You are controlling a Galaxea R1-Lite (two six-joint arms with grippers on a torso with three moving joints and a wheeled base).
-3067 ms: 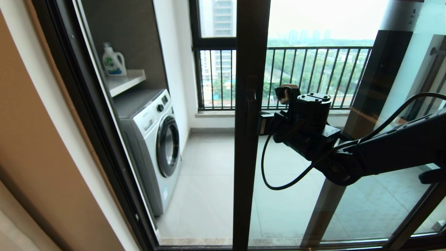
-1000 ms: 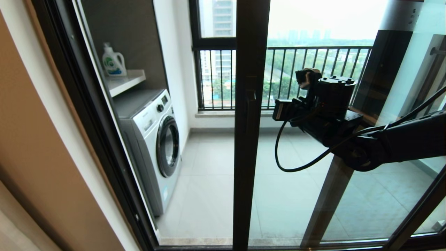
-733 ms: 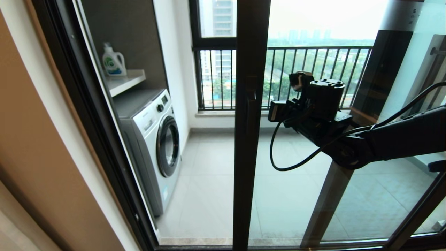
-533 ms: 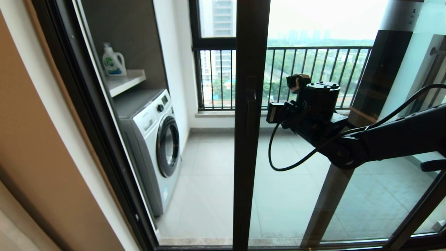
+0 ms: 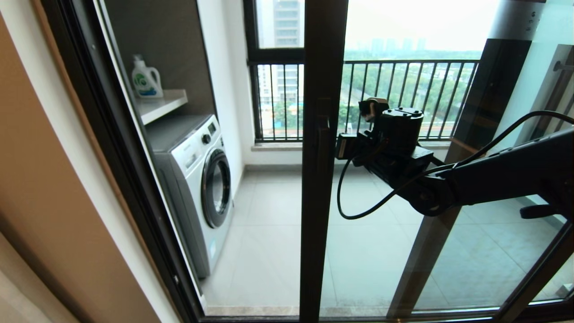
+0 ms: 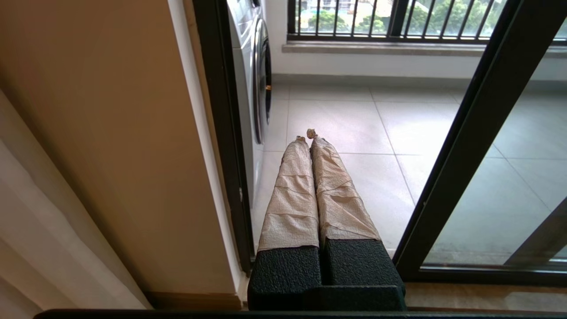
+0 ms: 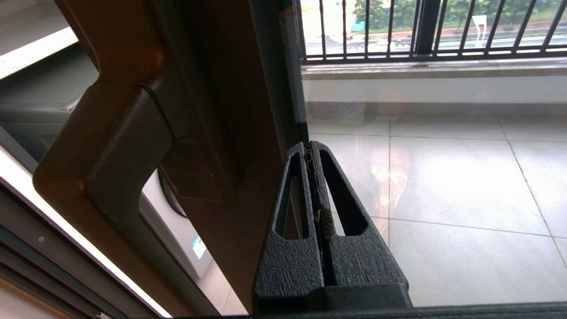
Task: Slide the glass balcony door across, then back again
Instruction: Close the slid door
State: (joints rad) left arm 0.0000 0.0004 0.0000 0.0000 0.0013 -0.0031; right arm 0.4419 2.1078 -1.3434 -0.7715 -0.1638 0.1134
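The glass balcony door's dark brown upright frame (image 5: pixel 320 202) stands in the middle of the head view, with clear glass to its right. Its dark bar handle (image 5: pixel 323 143) sits on that frame at mid height. My right gripper (image 5: pixel 339 146) is shut and empty, with its tips just right of the handle, close to the frame. In the right wrist view the shut right gripper (image 7: pixel 308 148) points at the frame's edge beside the glass, and the handle (image 7: pixel 110 146) looms close by. My left gripper (image 6: pixel 308 135), with tape-wrapped fingers (image 6: pixel 292 195), is shut, low by the doorway and idle.
Left of the door frame is the opening, with a white washing machine (image 5: pixel 202 179) and a detergent bottle (image 5: pixel 145 78) on a shelf. A tan wall (image 5: pixel 54 202) bounds the left. A black railing (image 5: pixel 403 98) lies beyond, and another dark-framed panel (image 5: pixel 426 251) slants at the right.
My right gripper, which had drawn up and to the right away from the frame, has moved back left and down to just beside the handle. The door frame has not shifted.
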